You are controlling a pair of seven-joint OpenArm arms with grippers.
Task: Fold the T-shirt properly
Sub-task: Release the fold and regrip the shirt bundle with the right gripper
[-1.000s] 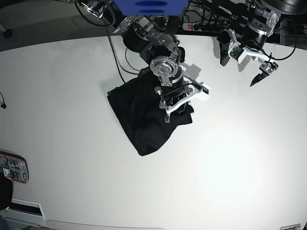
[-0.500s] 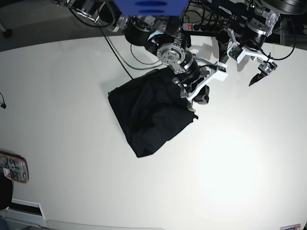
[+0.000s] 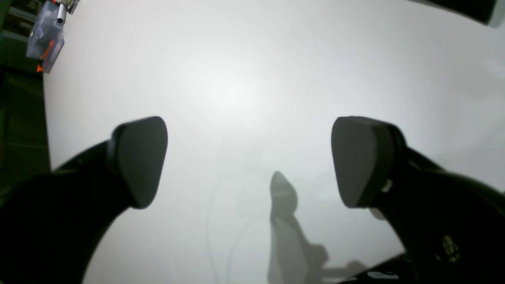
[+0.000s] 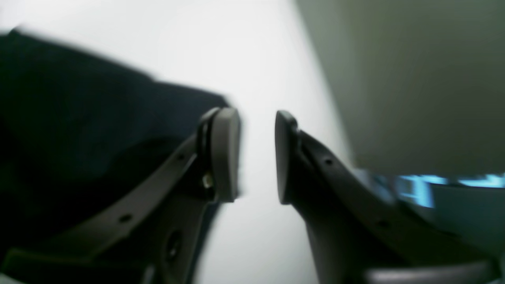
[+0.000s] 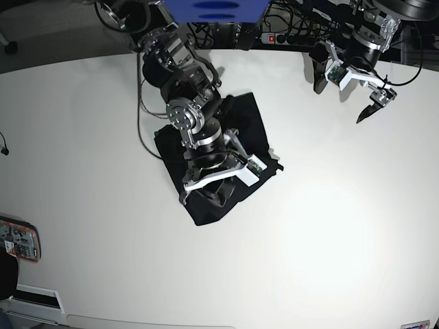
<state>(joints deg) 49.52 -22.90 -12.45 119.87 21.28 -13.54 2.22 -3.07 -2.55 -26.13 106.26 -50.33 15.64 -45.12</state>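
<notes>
Black T-shirt (image 5: 206,147) now lies folded smaller at 11 o'clock on the bench (image 5: 329,226). The right hand (image 4: 256,156) has let go, slightly parted and empty; the left hand (image 5: 350,86) waits spread.

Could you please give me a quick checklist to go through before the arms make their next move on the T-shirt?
1. T-shirt fully on the table: ok.
2. T-shirt folded flat and neat: not ok, bunched and uneven.
3. Right gripper free of cloth: ok, narrow gap, nothing between the pads.
4. Left gripper empty: ok, wide open over bare table.
5. Right arm clear of the shirt: not ok, it hangs right over it.
</notes>
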